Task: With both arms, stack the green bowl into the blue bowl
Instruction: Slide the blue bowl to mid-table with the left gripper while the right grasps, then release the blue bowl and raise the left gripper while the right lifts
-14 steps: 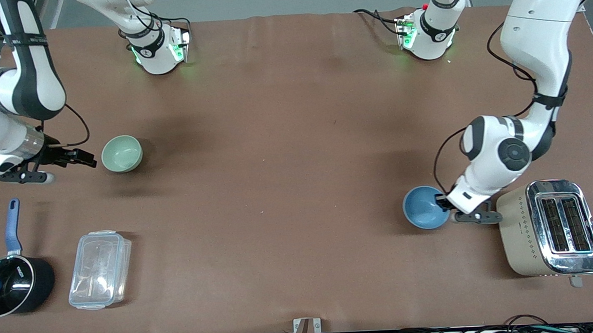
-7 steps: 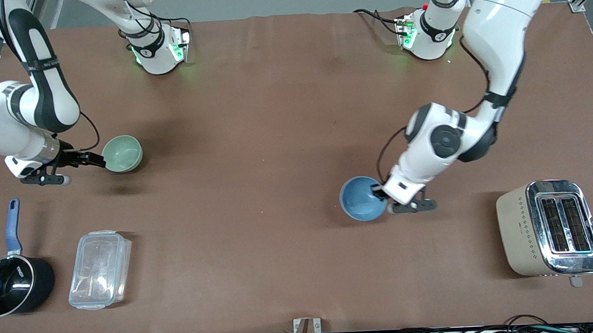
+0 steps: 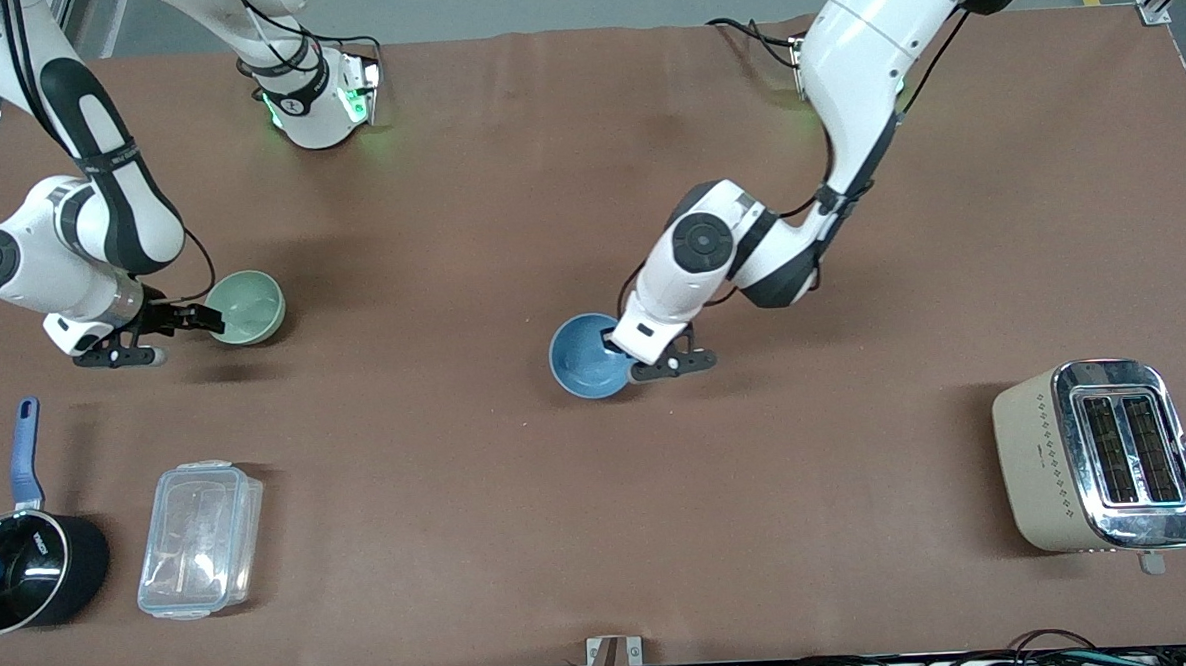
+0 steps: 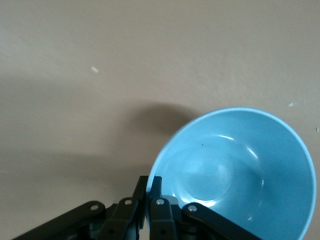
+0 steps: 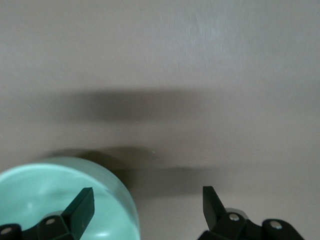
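The pale green bowl [image 3: 249, 306] stands on the table toward the right arm's end. My right gripper [image 3: 210, 319] is open at its rim, with one finger over the inside and the other outside. In the right wrist view the green bowl [image 5: 55, 200] fills one corner, and its rim lies between the spread fingers [image 5: 82, 206] of the right gripper [image 5: 146, 205]. My left gripper [image 3: 616, 345] is shut on the rim of the sky-blue bowl [image 3: 582, 357] and holds it over the table's middle. The left wrist view shows the left gripper [image 4: 150, 189] pinching the blue bowl [image 4: 240, 170], with the bowl's shadow offset on the table.
A beige and chrome toaster [image 3: 1099, 456] stands toward the left arm's end, nearer the front camera. A black saucepan with a blue handle [image 3: 23, 563] and a clear plastic container [image 3: 200, 538] stand toward the right arm's end, nearer the camera than the green bowl.
My left arm has carried the blue bowl from beside the toaster to the table's middle. My right gripper has moved up to the green bowl and now straddles its rim.
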Robot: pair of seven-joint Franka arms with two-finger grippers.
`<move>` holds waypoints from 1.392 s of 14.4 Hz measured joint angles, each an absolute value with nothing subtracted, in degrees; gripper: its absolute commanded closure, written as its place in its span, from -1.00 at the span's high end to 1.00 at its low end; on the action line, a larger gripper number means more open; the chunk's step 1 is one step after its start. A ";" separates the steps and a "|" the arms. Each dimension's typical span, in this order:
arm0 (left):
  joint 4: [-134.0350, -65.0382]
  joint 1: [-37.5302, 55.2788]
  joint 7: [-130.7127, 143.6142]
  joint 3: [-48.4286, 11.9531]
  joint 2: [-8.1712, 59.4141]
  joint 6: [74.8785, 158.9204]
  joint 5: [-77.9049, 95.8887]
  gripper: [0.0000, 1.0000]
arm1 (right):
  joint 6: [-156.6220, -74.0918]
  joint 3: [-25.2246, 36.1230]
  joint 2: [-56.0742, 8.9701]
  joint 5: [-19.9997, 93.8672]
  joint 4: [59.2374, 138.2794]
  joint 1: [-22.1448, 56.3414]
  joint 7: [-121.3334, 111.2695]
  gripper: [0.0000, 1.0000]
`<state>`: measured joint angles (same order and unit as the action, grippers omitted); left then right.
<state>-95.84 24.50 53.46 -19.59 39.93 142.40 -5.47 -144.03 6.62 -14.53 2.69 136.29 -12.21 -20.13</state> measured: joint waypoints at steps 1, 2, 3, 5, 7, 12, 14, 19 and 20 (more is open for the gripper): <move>-94.80 25.95 54.64 -18.84 40.89 142.43 -5.69 -0.99 | -144.33 6.62 -14.53 2.69 137.03 -12.54 -20.62 0.89; -93.69 27.23 55.80 -18.18 41.83 142.44 -5.81 -0.98 | -144.41 6.62 -14.53 2.69 137.53 -12.65 -20.81 0.79; -92.68 28.20 56.70 -17.75 42.67 142.44 -5.95 -0.97 | -144.41 6.57 -14.53 2.69 137.87 -12.64 -20.85 0.68; -91.40 29.13 57.42 -17.12 43.83 142.55 -6.06 -0.83 | -144.37 6.38 -14.53 2.69 138.51 -12.64 -20.88 0.28; -91.06 29.13 57.42 -16.84 44.46 143.17 -6.06 -0.07 | -143.91 6.12 -14.53 2.69 138.84 -12.52 -20.88 -0.29; -89.13 28.48 57.44 -16.49 44.38 143.93 -6.08 1.00 | -142.80 5.61 -14.45 4.52 138.82 -11.90 -20.89 -0.99; -88.12 26.69 57.29 -15.63 42.91 143.87 -6.49 1.00 | -140.94 5.61 -13.18 5.95 138.56 -11.80 -21.32 -0.99; -87.53 17.49 55.01 -15.30 33.80 134.56 -7.46 1.00 | -136.96 5.56 -13.10 10.59 136.42 -9.37 -20.79 -0.97; -87.48 15.96 54.78 -15.29 31.80 132.22 -8.10 1.00 | -134.99 5.56 -13.10 11.01 135.09 -9.08 -20.30 -0.96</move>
<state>-87.48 15.96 54.78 -15.29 31.80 132.22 -8.10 -134.99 5.56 -13.10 11.01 135.09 -9.08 -20.30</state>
